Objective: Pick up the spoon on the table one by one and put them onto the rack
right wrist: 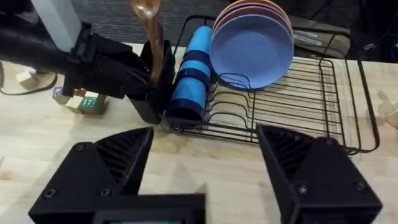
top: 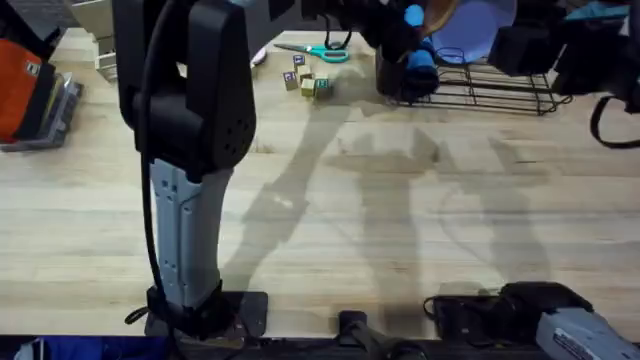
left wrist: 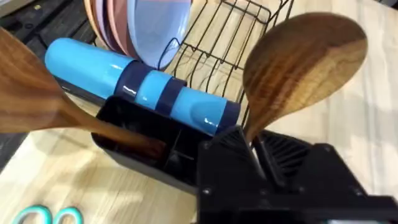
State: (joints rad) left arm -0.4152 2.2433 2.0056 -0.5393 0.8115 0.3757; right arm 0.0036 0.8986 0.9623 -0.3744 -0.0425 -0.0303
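My left gripper is shut on the handle of a brown wooden spoon, whose bowl points up. It hovers just over the black utensil holder at the end of the black wire rack. A second wooden spoon leans in that holder with its handle inside. In the overhead view the left gripper reaches to the near-left end of the rack. My right gripper is open and holds nothing, well back from the rack; an upright spoon shows at the holder.
A stack of blue cups lies in the rack beside the holder, with stacked plates behind it. Teal-handled scissors and small blocks lie on the table left of the rack. The right arm is held up above the table.
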